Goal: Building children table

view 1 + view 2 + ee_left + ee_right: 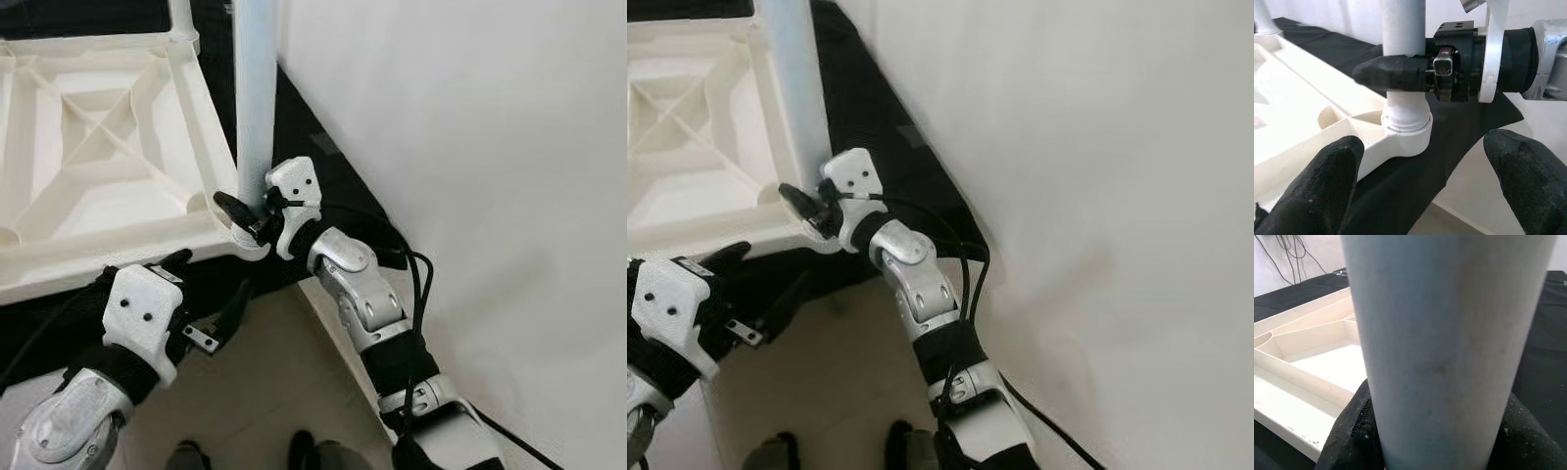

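My left jaws (211, 294) hang spread wide with nothing between them, just below the near edge of the tabletop (88, 176), which lies upside down on a black cloth (323, 166). One finger pokes up against that near edge and the other points forward towards the table. Through the left wrist camera I see my two black fingertips (1317, 186) well apart, and past them the corner socket (1405, 132) of the tabletop with the leg (1403, 29) standing upright in it.

The tabletop is cream plastic with ribs crossing its underside, and it stretches away to the left of both my jaws. Its near right corner, where the socket sits, lies just ahead of my left jaws and right under my right ones.

My right jaws (245, 211) are clamped round the leg a little above the socket, one black finger wrapped across the front of the tube. In the right wrist camera the white tube (1449, 342) stands between my black pads (1356, 431), which press against it on both sides. The leg rises straight up from my grip and out of the top of the head views.

To the right of my right arm there is a plain white wall (490, 147), and a black cable (421, 294) loops beside the forearm
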Available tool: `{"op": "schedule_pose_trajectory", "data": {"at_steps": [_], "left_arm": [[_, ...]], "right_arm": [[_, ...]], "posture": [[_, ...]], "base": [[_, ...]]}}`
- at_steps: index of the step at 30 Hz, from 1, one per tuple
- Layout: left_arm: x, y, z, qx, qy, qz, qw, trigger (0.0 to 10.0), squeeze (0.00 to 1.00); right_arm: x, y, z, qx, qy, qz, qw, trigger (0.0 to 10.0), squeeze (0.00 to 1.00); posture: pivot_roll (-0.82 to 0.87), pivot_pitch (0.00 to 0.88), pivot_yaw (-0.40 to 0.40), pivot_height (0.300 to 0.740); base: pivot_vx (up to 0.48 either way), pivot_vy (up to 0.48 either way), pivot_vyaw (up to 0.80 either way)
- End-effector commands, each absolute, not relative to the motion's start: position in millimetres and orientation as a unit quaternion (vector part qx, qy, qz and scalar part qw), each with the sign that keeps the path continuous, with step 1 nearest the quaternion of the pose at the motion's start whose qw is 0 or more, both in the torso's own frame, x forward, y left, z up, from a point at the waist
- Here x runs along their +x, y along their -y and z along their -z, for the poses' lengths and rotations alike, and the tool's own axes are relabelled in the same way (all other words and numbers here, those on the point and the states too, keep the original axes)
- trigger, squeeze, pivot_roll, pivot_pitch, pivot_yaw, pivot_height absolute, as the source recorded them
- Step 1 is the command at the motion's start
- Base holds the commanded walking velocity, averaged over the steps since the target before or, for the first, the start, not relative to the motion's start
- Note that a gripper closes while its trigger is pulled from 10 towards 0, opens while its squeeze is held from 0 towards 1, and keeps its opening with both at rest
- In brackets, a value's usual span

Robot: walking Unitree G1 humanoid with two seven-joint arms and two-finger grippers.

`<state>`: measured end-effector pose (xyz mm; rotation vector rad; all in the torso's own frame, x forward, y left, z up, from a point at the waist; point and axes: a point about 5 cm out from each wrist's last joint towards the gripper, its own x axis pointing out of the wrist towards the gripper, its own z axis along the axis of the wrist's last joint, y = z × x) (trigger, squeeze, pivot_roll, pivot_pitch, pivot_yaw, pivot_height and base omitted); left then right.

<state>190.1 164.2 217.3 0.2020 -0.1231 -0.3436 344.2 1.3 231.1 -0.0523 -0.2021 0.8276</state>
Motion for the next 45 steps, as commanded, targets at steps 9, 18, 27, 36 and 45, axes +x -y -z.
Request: {"op": "schedule_pose_trajectory", "data": {"at_steps": [9, 18, 27, 36, 45], "left_arm": [[190.5, -161.5, -213.6, 0.099, 0.053, 0.181, 0.977, 10.0, 0.0], [191.6, -161.1, -213.3, 0.099, 0.053, 0.183, 0.977, 10.0, 0.0], [195.2, -164.3, -211.7, 0.098, 0.05, 0.165, 0.98, 10.0, 0.0], [199.4, -168.1, -210.5, 0.111, 0.045, 0.146, 0.982, 10.0, 0.0], [202.2, -169.4, -210.6, 0.127, 0.048, 0.143, 0.98, 10.0, 0.0]], "right_arm": [[361.3, 23.0, -209.2, -0.03, 0.04, -0.379, 0.924, 10.0, 0.0], [364.8, 30.3, -208.5, -0.039, 0.037, -0.359, 0.932, 10.0, 0.0], [367.4, 35.5, -203.1, -0.018, 0.027, -0.34, 0.94, 10.0, 0.0], [362.9, 48.6, -213.4, 0.109, 0.069, -0.331, 0.935, 10.0, 0.0], [346.4, 65.0, -234.4, 0.189, 0.164, -0.377, 0.892, 10.0, 1.0]], "posture": [[0.22, 0.263, -0.164, 0.74], [0.21, 0.261, -0.16, 0.74], [0.2, 0.263, -0.157, 0.74], [0.21, 0.253, -0.148, 0.74], [0.24, 0.218, -0.128, 0.74]], "base": [[0.0, 0.0, 0.78], [0.0, 0.0, 0.73], [0.0, 0.0, 0.0], [0.0, 0.196, 0.0], [0.0, 0.031, 0.0]]}}
